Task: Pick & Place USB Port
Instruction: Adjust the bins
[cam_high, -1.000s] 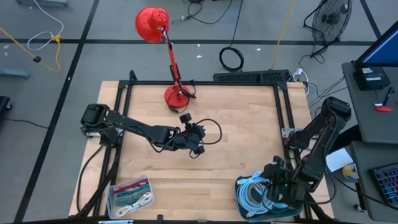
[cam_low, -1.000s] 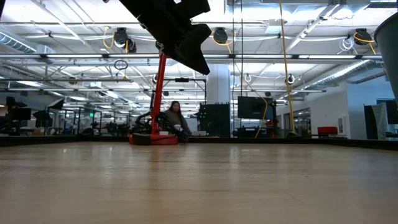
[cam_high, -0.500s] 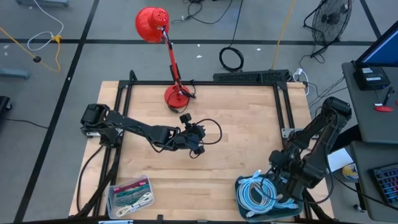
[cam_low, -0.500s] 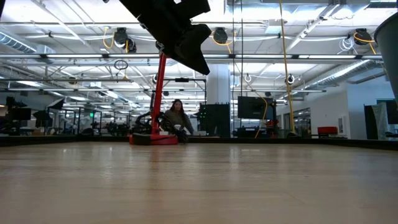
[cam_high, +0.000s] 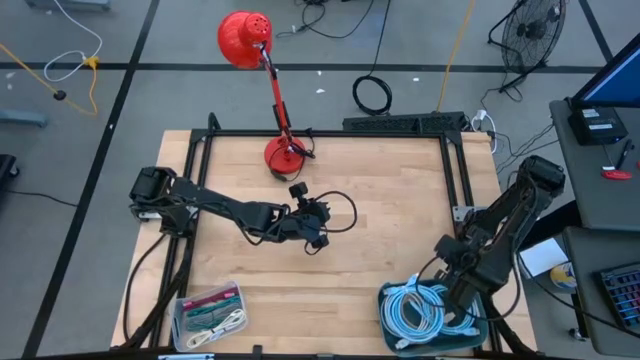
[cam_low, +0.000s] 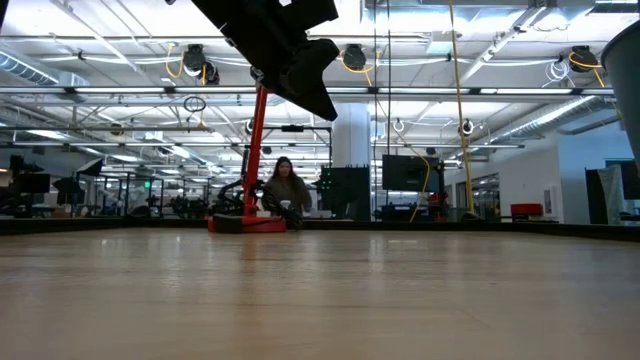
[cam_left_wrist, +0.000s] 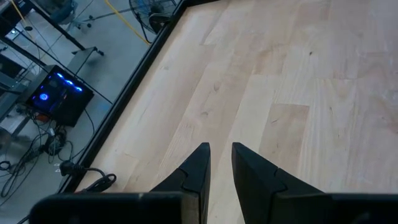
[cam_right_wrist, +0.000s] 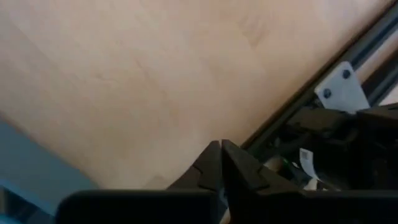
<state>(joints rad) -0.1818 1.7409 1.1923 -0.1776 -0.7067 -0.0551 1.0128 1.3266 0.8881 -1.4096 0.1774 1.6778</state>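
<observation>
My right gripper (cam_high: 450, 262) is shut and hovers over the far edge of a blue bin (cam_high: 388, 300) that holds white and light-blue coiled cables (cam_high: 415, 312). In the right wrist view its fingers (cam_right_wrist: 221, 152) meet, with nothing showing between them. My left gripper (cam_high: 325, 228) hangs above the middle of the table. In the left wrist view (cam_left_wrist: 219, 155) its fingers stand a narrow gap apart and are empty. I cannot pick out a USB port in any view.
A clear box (cam_high: 210, 312) of coiled cables sits at the near left. A red desk lamp stands with its base (cam_high: 283, 155) at the far middle. A black frame rail (cam_high: 455, 180) runs along the table's right edge. A person (cam_low: 284, 192) sits in the room beyond.
My right gripper has gone toward the table's far edge, and it now stands above the blue bin's far rim. My left arm has kept still.
</observation>
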